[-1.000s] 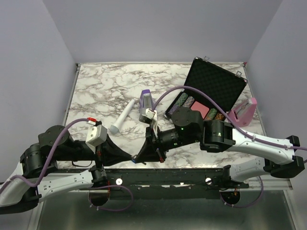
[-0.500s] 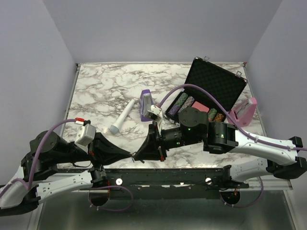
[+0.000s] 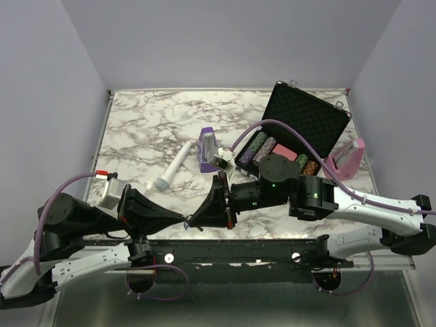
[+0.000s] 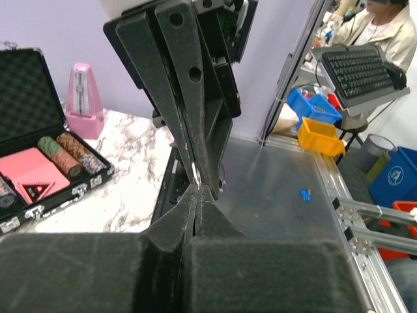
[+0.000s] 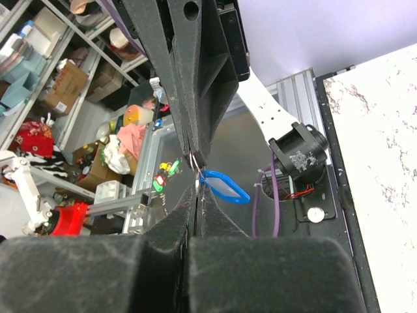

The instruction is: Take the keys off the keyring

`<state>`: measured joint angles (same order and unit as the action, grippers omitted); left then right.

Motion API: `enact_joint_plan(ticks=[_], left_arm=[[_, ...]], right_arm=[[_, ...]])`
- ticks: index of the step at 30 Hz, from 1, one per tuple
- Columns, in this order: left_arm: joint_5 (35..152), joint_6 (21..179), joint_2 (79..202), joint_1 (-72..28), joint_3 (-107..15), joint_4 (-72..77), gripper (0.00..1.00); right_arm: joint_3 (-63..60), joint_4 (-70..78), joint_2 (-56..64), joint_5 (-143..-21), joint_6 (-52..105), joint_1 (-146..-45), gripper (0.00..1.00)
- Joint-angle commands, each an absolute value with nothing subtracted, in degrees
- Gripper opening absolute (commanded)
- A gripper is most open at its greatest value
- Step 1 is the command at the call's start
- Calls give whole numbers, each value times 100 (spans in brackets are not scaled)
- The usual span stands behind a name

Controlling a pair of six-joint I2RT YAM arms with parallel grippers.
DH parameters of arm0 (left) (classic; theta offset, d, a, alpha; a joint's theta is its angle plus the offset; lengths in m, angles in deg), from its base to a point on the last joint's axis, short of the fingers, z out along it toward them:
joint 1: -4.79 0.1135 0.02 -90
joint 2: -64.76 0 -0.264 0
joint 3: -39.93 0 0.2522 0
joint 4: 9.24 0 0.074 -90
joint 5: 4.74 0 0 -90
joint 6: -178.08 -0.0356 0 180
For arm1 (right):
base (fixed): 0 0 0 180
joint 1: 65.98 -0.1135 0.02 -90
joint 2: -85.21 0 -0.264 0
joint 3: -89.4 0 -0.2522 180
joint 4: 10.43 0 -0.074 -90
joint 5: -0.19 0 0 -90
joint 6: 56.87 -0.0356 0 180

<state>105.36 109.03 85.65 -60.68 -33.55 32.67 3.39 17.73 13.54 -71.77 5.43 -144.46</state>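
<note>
My two grippers meet tip to tip over the table's near edge. My left gripper [image 3: 182, 219] [image 4: 197, 190] is shut on the thin wire keyring [image 5: 196, 167]. My right gripper [image 3: 193, 221] [image 5: 197, 192] is shut on a small silver key [image 5: 197, 186], seen edge-on between its pads. A blue plastic tag [image 5: 225, 187] hangs from the ring beside the tips. In the left wrist view only a silver sliver [image 4: 193, 171] shows between the right gripper's fingers [image 4: 207, 156]. Most of the key and the ring is hidden by the pads.
A white pen-like stick [image 3: 174, 165] and a purple metronome [image 3: 206, 150] lie mid-table behind the grippers. An open black case [image 3: 310, 122] with poker chips stands at the back right. A pink metronome [image 3: 346, 158] is beside it. The marble table [image 3: 143, 129] ends just below the grippers.
My left arm has risen a little and turned. My right gripper has followed it upwards. The tips have stayed together, both shut.
</note>
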Motion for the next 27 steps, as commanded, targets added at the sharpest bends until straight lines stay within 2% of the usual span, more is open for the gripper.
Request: enact_joint_plan(ticks=[1,11,27], left_arm=[[10434,11093,8322,-6078,-3096,2273,0],[10205,11234,7935,-6086,-2358,1121,0],[9669,11313,7847,-6078,-2401,1780,0]], right_arm=[[16,1336,1508,-7470,404,-14474,1],[-371,536,1657,-7619,158,-14474,1],[-178,764,1736,-7488,123,-14482,1]])
